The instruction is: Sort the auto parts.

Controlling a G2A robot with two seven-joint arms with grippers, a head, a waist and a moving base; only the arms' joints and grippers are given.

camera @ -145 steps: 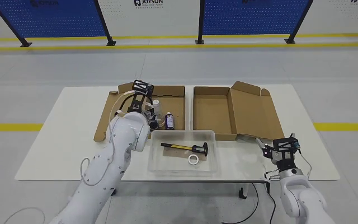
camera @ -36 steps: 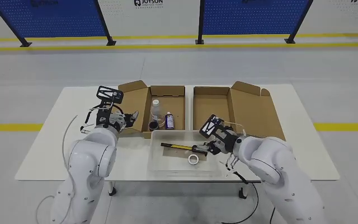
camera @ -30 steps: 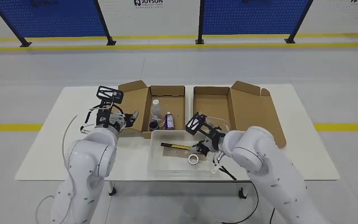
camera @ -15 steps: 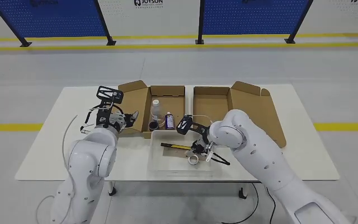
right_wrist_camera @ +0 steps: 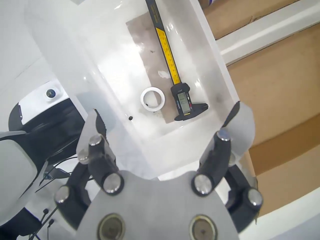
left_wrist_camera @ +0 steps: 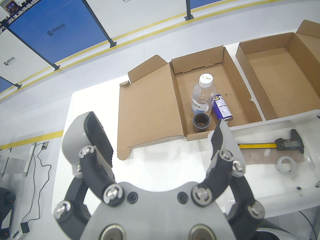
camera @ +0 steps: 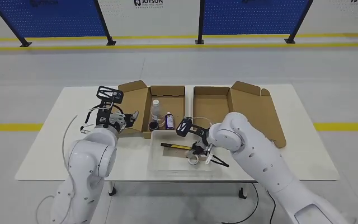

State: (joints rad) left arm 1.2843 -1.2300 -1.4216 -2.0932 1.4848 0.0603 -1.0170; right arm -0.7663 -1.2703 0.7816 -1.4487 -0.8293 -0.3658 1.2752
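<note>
A clear plastic bin [camera: 154, 151] at the table's front middle holds a black and yellow caliper [camera: 179, 147] [right_wrist_camera: 165, 48] and a white ring [camera: 193, 160] [right_wrist_camera: 143, 99]. My right gripper [camera: 197, 150] [right_wrist_camera: 167, 111] hangs open over the bin's right end, above the caliper head and the ring, holding nothing. My left gripper [camera: 130, 119] [left_wrist_camera: 155, 123] is open and empty beside the flap of the left cardboard box [camera: 178, 109]. That box holds a clear bottle [left_wrist_camera: 203, 93], a blue spray can [left_wrist_camera: 222, 107] and a black cylinder [left_wrist_camera: 201, 123].
The right cardboard box [camera: 211, 115] [left_wrist_camera: 280, 71] stands open with a bare floor, its lid flap folded out to the right. A small dark speck [right_wrist_camera: 130, 118] lies on the bin floor near the ring. Bare white table lies at the far left and right.
The right arm came from the table's front right corner leftward over the bin. The left arm drew back from the left box earlier and has kept still for the last second.
</note>
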